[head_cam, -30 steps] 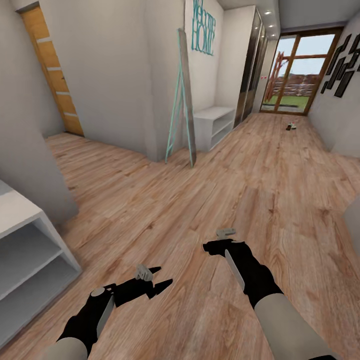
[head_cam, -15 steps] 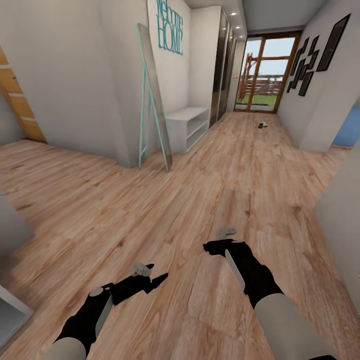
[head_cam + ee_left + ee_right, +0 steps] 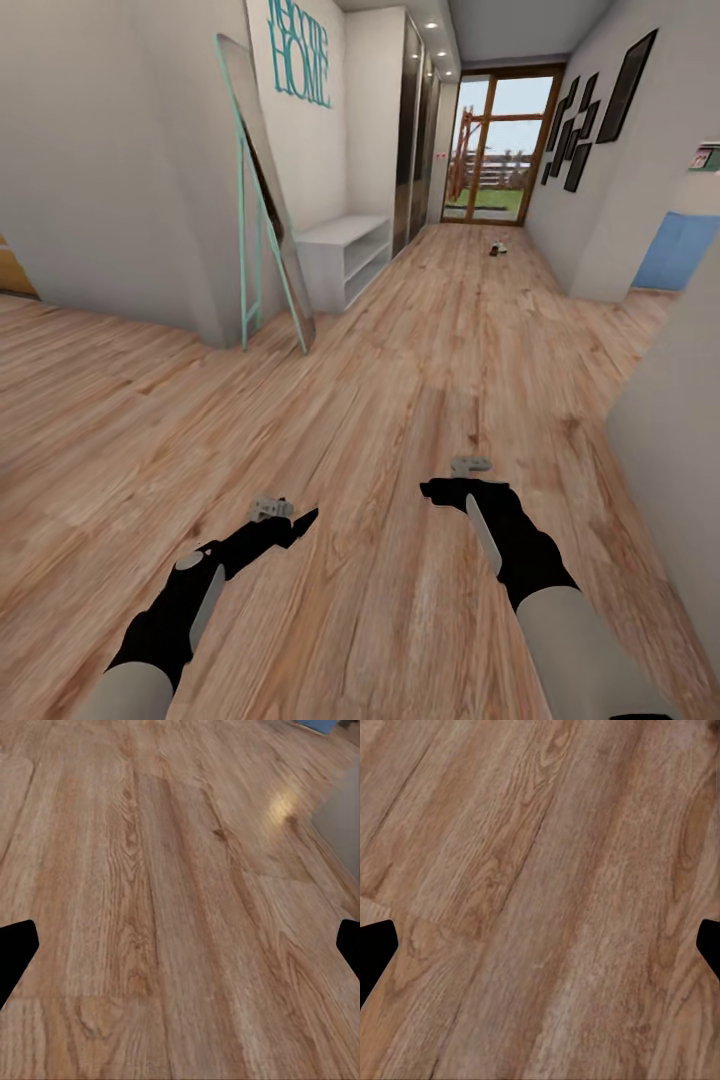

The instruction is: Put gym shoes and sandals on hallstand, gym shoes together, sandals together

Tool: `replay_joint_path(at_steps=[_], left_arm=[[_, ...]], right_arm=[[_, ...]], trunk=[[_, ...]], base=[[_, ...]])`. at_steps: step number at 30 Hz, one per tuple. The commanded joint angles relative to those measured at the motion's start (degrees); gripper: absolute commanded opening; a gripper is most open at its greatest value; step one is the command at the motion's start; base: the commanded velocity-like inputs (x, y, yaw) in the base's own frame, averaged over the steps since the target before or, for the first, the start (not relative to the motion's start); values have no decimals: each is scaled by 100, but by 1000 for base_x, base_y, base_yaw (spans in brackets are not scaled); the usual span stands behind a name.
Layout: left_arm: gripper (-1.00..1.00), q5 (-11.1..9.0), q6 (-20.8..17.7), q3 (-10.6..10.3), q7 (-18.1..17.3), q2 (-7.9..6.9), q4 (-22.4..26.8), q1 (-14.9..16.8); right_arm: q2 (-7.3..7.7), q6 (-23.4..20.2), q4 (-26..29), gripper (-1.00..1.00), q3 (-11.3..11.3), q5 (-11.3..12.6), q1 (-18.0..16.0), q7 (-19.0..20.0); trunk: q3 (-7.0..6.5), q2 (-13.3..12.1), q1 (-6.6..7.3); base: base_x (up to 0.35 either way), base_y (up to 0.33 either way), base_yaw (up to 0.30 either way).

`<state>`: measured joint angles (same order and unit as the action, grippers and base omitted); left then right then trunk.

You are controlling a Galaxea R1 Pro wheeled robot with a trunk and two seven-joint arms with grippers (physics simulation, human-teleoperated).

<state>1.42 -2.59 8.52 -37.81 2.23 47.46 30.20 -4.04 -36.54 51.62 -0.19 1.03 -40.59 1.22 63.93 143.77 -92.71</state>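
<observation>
A small shoe-like shape point(image 3: 497, 248) lies far down the wooden corridor floor point(image 3: 420, 400), too distant to identify. The white shoe rack point(image 3: 345, 255) stands by the left wall, apparently bare. Both pincers, left point(image 3: 285, 517) and right point(image 3: 455, 480), hang spread and carry nothing above the planks. By this look, all 4 shoes remain to be collected.

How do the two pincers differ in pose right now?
In the head view, the left pincer sits lower and nearer the robot, pointing diagonally toward the right pincer, which points sideways toward the left one. Shared: both hang over bare floor, and both wrist views show the fingertips wide apart with nothing between them.
</observation>
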Motion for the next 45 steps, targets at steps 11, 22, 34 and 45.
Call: replay_joint_path(at_steps=[11, 22, 34, 45], left_arm=[[100, -271, -60, 4, 1321, 15, 133, 3], [100, -282, -73, -8, 1477, 77, 132, -5], [100, -282, -75, -8, 1478, 102, 132, -6], [100, -282, -75, -4, 1478, 102, 132, -14]], right_arm=[[0, -9, 14, 100, 2, -48, -2, -10], [0, -11, 14, 100, 2, -48, -2, 0], [0, -3, 15, 100, 8, -44, -2, -12], [0, -2, 7, 100, 10, -49, -2, -17]], trunk=[[5, 2, -3], [5, 2, -3], [-27, 2, -3], [-84, 2, -3]], base=[[348, -83, -3], [348, -82, 0], [348, -46, -196], [348, -1, -273]])
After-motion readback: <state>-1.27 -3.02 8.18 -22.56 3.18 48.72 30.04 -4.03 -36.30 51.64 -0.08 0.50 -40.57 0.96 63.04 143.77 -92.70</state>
